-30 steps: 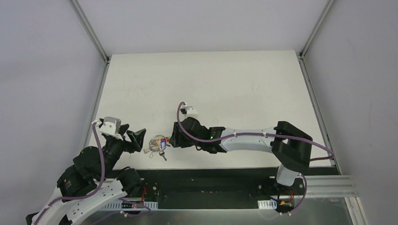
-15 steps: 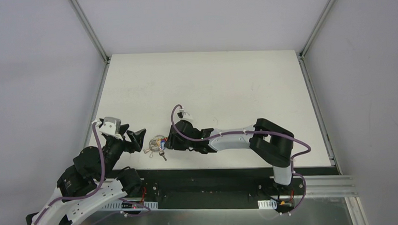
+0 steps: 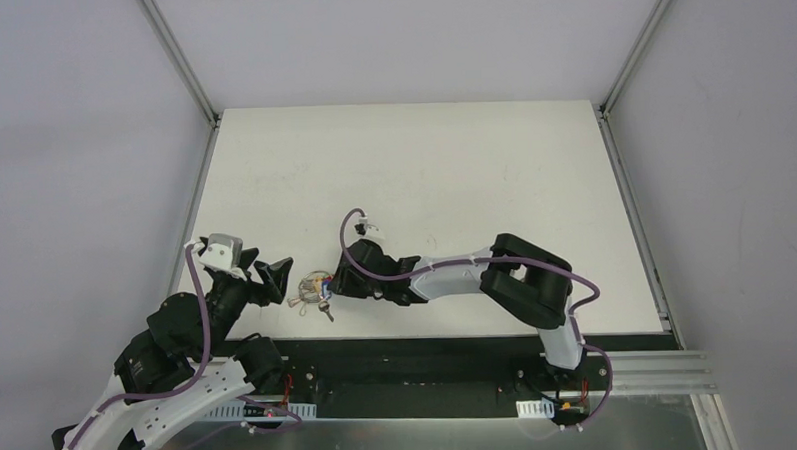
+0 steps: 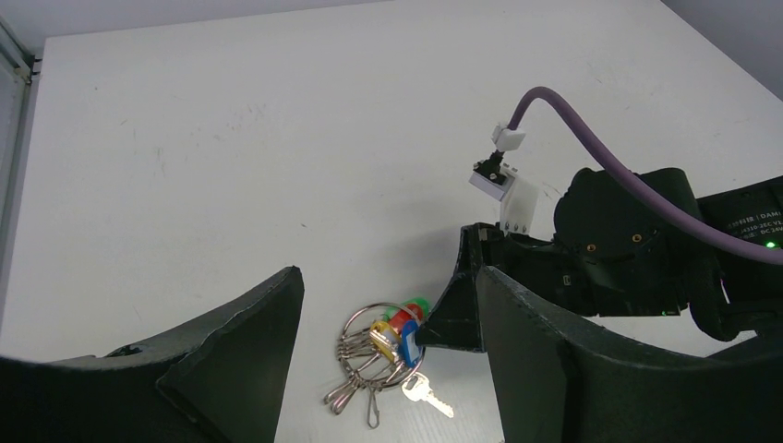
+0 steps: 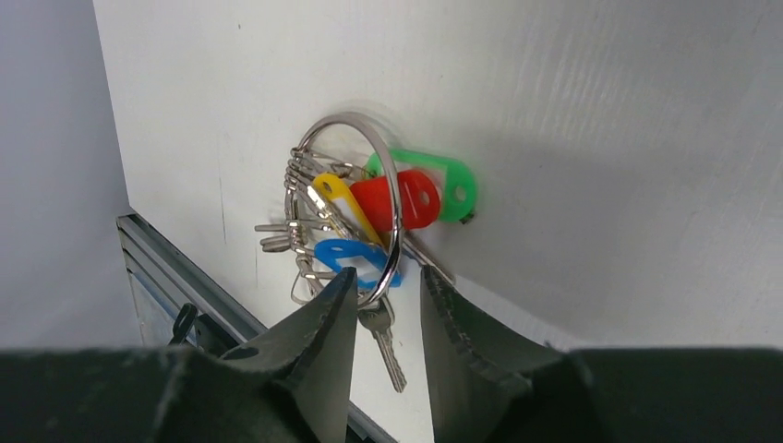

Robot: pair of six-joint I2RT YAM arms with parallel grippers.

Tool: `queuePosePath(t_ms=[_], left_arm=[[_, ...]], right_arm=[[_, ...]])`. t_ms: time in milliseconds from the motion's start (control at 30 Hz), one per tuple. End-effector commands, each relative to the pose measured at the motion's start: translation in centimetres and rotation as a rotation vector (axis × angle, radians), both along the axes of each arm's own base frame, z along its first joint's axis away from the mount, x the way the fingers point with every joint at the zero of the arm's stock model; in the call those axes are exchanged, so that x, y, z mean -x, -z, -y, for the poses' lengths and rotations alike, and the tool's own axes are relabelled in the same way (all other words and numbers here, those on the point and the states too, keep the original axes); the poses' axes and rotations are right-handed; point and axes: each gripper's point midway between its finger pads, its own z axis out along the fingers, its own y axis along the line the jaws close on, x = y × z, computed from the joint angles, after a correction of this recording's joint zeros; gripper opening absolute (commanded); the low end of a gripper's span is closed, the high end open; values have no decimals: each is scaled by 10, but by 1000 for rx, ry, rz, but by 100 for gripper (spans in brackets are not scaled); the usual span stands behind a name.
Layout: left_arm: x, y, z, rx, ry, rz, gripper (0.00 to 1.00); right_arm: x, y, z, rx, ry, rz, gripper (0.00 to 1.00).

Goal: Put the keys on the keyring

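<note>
Where right fingers (image 5: 325, 325) meet keyring (image 5: 396, 217), contact is unclear.

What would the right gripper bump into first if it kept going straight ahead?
Most likely the metal keyring, lying right ahead of the right gripper; the blue tag is just behind it.

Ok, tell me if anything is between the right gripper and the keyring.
Nothing visible is. The right gripper is at the keyring, its fingertips either side of the ring's near edge, with the blue tag just behind.
</note>
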Motion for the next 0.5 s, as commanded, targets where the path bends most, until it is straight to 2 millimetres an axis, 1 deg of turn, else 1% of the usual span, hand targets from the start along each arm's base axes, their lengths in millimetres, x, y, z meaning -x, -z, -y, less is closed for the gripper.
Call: queuePosePath(t_ms=[0, 133, 233, 333, 400, 433, 467], left_arm=[[-3, -4, 2, 1, -6, 13, 68], [-4, -3, 3, -6, -5, 10, 68], [-4, -3, 3, -9, -7, 9, 68], [-5, -3, 3, -11, -9, 9, 68], [-5, -3, 3, -13, -8, 9, 68], [-5, -3, 4, -15, -8, 8, 68], [-5, -2, 4, -19, -10, 7, 68]], right_arm=[[-16, -18, -17, -83, 29, 19, 34], [-18, -13, -20, -85, 26, 5, 33], [-21, -11, -21, -90, 32, -2, 28], [-20, -9, -23, -96, 27, -8, 17], [-20, -10, -24, -104, 21, -10, 8], [-20, -11, -25, -109, 19, -11, 0], [-20, -14, -25, -118, 18, -6, 0]])
